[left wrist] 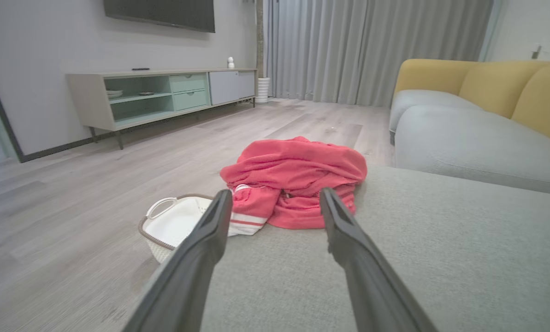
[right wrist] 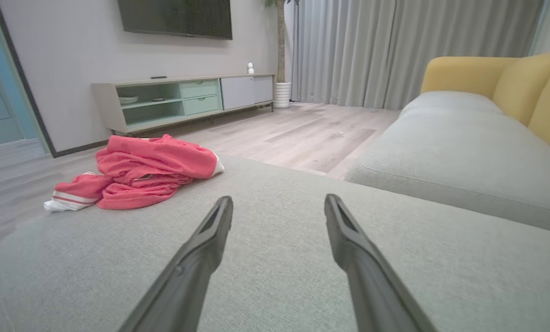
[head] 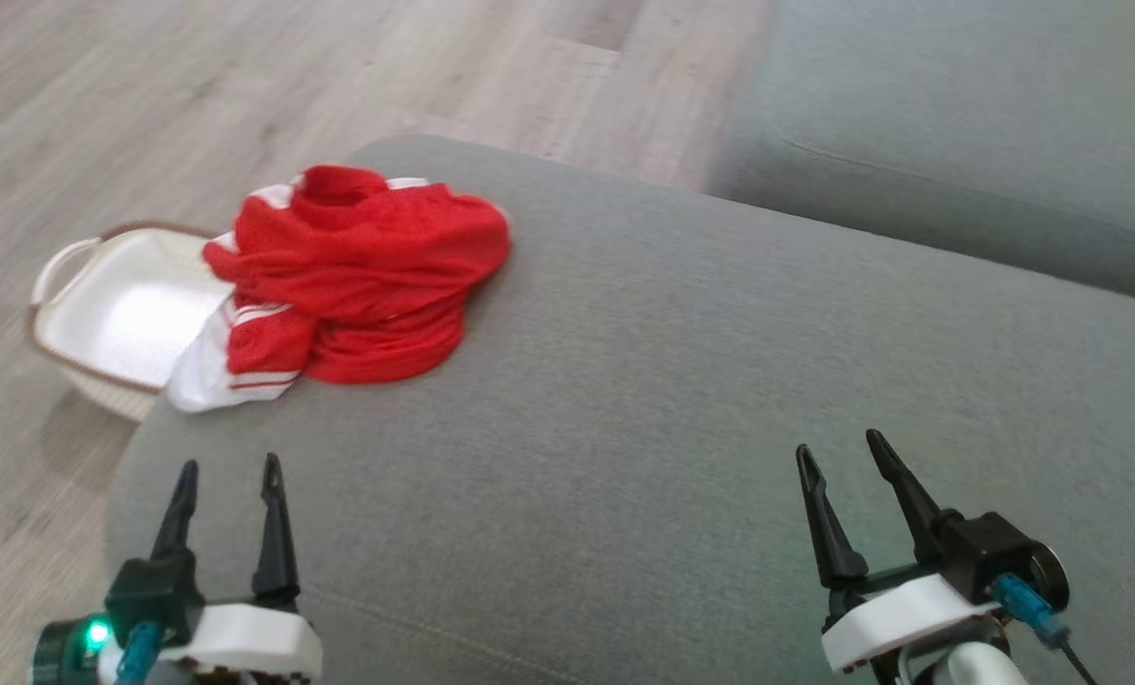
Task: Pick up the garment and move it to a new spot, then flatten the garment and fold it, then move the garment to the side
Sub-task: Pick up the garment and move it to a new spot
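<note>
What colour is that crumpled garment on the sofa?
Red, with white trim and stripes. The garment shows best in the head view.

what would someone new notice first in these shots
A crumpled red garment with white trim lies heaped at the far left edge of the grey sofa seat. Beside it a white basket stands on the floor. The left gripper and right gripper hover open, touching nothing.

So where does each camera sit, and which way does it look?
Head view: on the head, looking down at the sofa seat; left hand and right hand show.
Left wrist view: on the left wrist, facing the red garment past its fingers.
Right wrist view: on the right wrist, facing the TV cabinet beyond its fingers.
All three share the garment.
</note>
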